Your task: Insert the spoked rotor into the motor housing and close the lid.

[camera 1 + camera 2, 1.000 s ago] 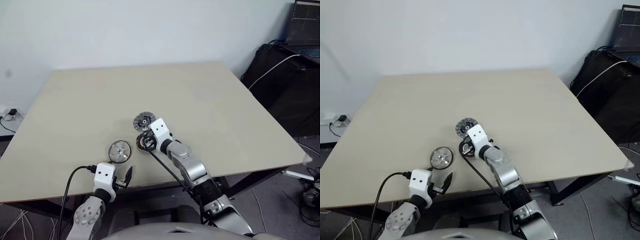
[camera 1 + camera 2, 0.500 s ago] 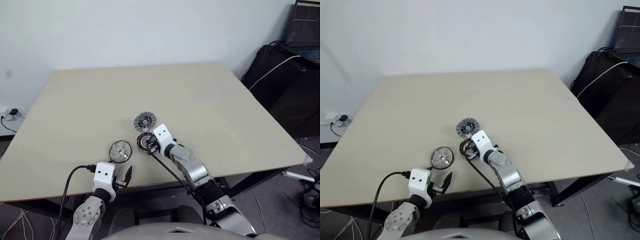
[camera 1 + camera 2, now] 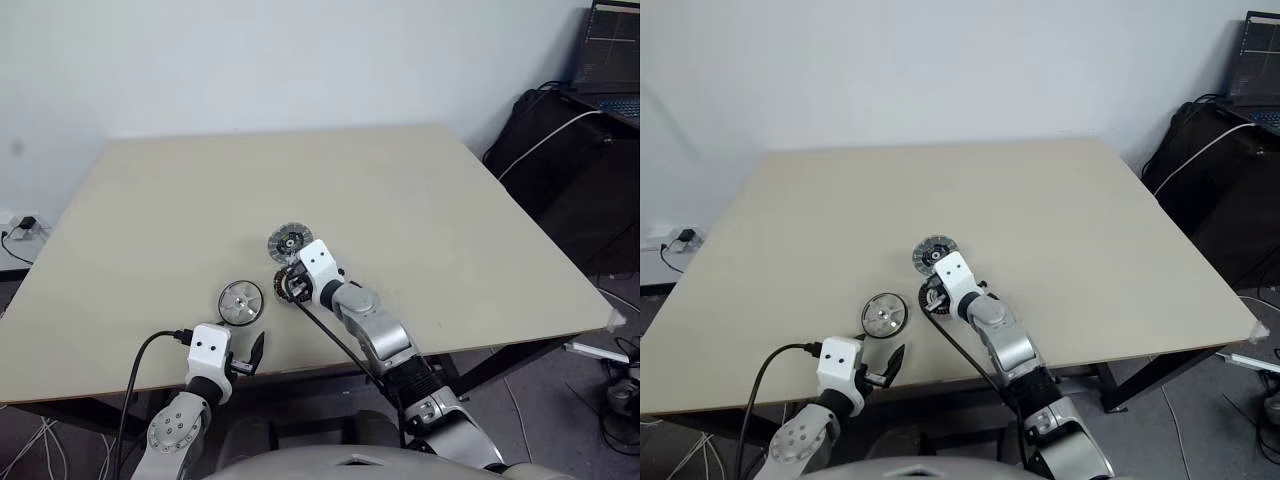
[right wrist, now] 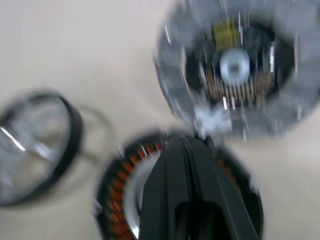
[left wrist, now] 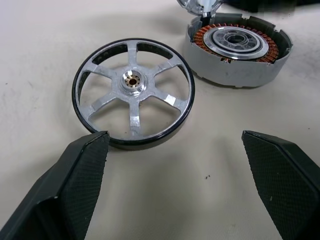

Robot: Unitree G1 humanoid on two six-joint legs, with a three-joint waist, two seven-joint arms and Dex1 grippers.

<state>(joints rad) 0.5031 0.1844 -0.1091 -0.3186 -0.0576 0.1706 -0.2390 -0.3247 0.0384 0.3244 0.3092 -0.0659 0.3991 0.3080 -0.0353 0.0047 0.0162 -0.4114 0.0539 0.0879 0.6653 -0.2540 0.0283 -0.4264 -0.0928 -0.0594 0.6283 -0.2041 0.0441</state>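
Observation:
The spoked rotor (image 5: 133, 92), a silver wheel with a dark rim, lies flat on the beige table (image 3: 400, 200), just beyond my left gripper (image 5: 174, 137). That gripper is open, its fingers (image 5: 70, 185) spread wide with nothing between them. To the rotor's right sits the motor housing (image 5: 239, 47), copper windings showing. My right gripper (image 4: 186, 145) is shut and its tips hang over the housing (image 4: 117, 200), hiding part of it; contact cannot be told. Just past it lies the lid (image 3: 288, 241), with a ribbed rim and a dark centre.
A black cable (image 3: 335, 340) runs from my right wrist back over the table's near edge. Off the table to the right stand a dark case (image 3: 570, 150) and a laptop (image 3: 610, 50). The far half of the table is bare.
My right gripper drew back a little, baring more of the housing, then came forward over it again. The left gripper and the three parts have kept still.

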